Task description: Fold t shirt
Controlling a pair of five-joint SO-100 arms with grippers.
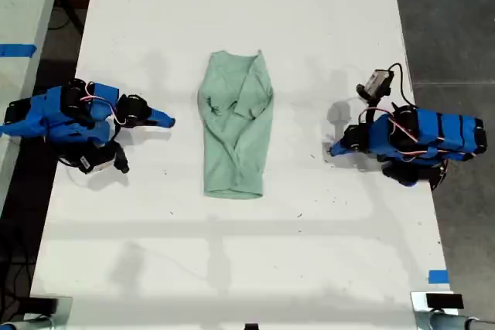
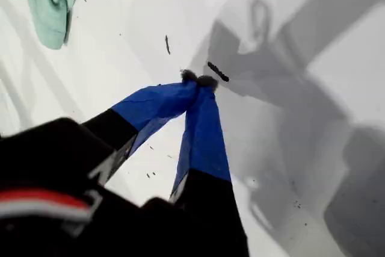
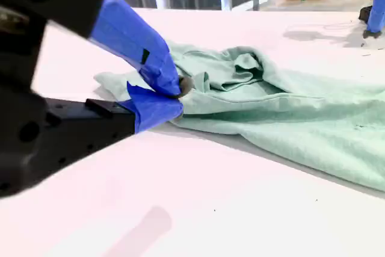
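Blue jaws of my second gripper (image 3: 174,97) sit pressed together, empty, near the shirt (image 1: 234,125) lying mid-table (image 1: 325,21), sides already folded in. My first gripper (image 2: 198,80) is likewise clenched, empty. Next, probably: open both, pinch the hem corners together, and lift evenly.

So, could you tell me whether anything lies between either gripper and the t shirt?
Nothing visible does. Only bare white table separates my first gripper from the t shirt, and my second gripper sits close beside its edge.
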